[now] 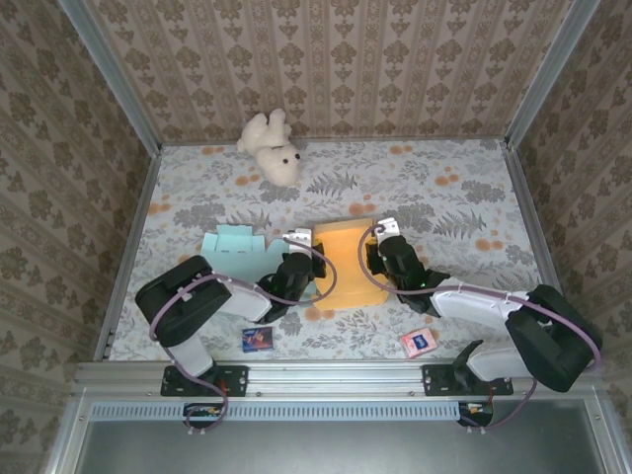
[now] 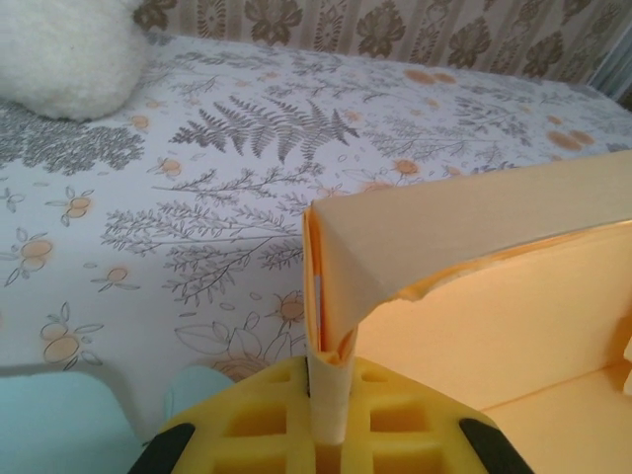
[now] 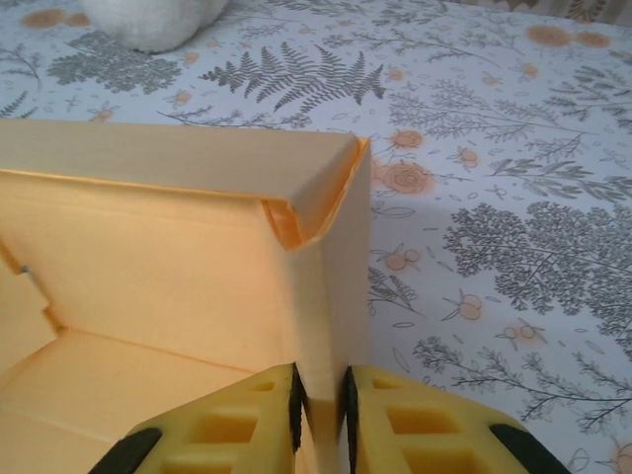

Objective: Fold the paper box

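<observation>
Two pincers on orange paper box (image 1: 346, 267), desk (image 1: 454, 207) centre: left pincer (image 2: 326, 400) squeezed tight on 9 o'clock wall, right pincer (image 3: 321, 395) part open astride 3 o'clock wall. Plush bear (image 1: 273, 148) at 11 o'clock.

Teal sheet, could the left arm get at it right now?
Probably not yet: the left gripper is shut on the orange box's wall and would have to let go first. Otherwise the teal sheet lies close beside that arm, with nothing between.
</observation>
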`<state>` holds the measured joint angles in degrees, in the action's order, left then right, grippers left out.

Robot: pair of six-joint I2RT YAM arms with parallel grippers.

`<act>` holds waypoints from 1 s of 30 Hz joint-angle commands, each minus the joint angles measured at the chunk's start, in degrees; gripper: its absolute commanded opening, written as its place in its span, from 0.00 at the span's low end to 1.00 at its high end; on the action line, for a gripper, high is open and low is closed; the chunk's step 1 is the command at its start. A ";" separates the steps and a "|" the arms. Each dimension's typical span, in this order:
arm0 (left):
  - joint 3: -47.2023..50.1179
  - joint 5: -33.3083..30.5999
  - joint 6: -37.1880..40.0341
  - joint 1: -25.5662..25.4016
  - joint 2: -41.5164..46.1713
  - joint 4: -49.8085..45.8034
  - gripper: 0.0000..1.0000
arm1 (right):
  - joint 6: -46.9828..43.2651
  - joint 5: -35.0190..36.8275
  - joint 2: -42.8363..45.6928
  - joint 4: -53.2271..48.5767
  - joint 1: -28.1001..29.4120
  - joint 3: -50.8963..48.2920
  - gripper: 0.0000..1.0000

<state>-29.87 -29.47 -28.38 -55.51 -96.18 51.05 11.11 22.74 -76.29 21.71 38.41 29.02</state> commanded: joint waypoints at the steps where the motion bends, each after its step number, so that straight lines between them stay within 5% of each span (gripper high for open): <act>1: -4.48 -4.93 -8.34 -2.51 4.07 -12.61 0.00 | 0.32 5.61 -1.38 2.80 0.50 -0.28 0.16; 8: -22.32 -22.17 -29.60 -6.19 5.61 -58.47 0.00 | 9.75 23.98 -1.73 -6.90 1.53 1.49 0.11; 17: -21.15 -27.97 -37.98 -8.72 7.94 -61.82 0.00 | 12.78 36.14 0.15 -15.65 1.66 2.53 0.13; 20: -21.27 -28.01 -38.99 -9.00 7.85 -61.99 0.00 | 11.82 32.30 1.89 -14.09 1.64 1.92 0.13; 25: -21.35 -27.50 -38.38 -9.09 8.02 -61.34 0.00 | 7.55 8.78 5.37 -2.73 1.13 -1.94 0.21; 30: -20.33 -27.00 -38.24 -9.09 8.96 -60.37 0.00 | 7.35 3.36 6.27 -5.48 1.14 -0.50 0.30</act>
<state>-51.37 -50.48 -63.70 -65.87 -89.93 -6.90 19.25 28.21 -71.29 19.09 40.51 28.99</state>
